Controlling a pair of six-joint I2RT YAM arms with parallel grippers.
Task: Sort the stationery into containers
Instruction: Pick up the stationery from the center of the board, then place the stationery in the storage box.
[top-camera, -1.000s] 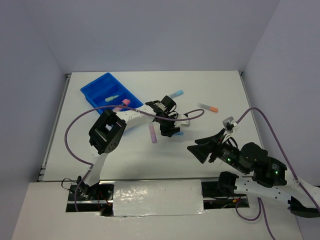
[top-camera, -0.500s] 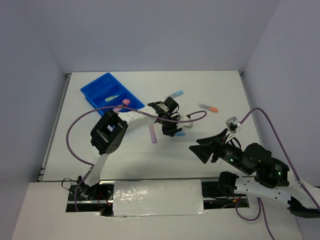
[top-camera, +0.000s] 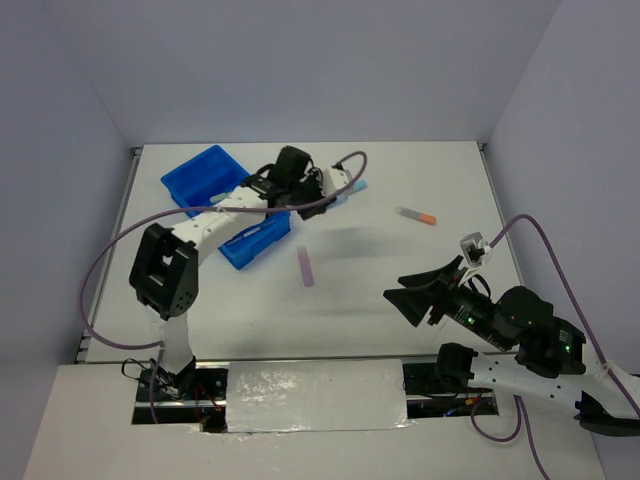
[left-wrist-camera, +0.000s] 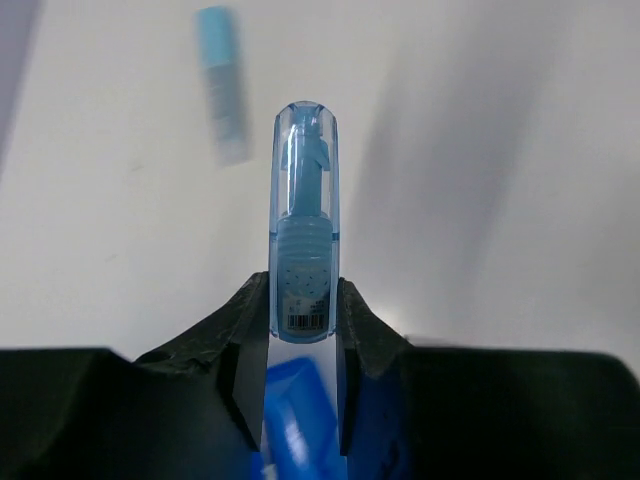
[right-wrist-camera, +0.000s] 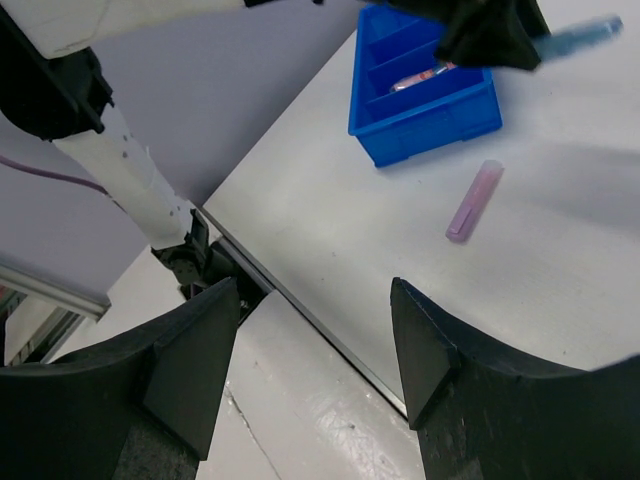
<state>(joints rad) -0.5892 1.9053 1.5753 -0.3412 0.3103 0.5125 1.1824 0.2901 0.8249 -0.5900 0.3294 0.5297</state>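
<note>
My left gripper is shut on a translucent blue stick, which points away from the wrist, lifted off the table. In the top view this gripper hangs by the right end of the blue tray; a strip of the tray shows below the jaws. A second pale blue stick lies on the table beyond. A purple stick lies mid-table. My right gripper stands open and empty at the near right, above the table's front edge.
A thin grey pen with an orange tip lies at the right. The tray holds a pink item in one compartment. The purple stick lies just in front of the tray. Walls close the table's left, back and right.
My left gripper closed on the blue stick, lifted it and swung back and left to the tray's right end. The right arm has barely moved.
</note>
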